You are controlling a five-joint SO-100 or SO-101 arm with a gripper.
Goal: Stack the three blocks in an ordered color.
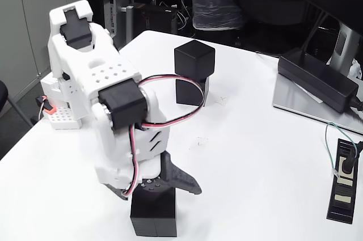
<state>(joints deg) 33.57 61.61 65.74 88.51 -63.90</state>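
Note:
Two black blocks stand stacked at the back middle of the white table: the lower block (190, 92) sits flat and the upper block (194, 59) rests on it, turned askew. The third black block (153, 214) lies at the front edge of the table. My white arm bends down over it, and my gripper (159, 193) sits right at its top, open. One black finger (180, 180) splays out past the block's right side. The other tip (122, 192) shows just past its left side. The arm hides part of the block's top.
A long black power adapter (317, 79) lies on a grey monitor base (295, 104) at the right. A black strip with a plugged cable (343, 187) sits at the right front. A small white part (59, 119) lies by the arm's base at the left table edge.

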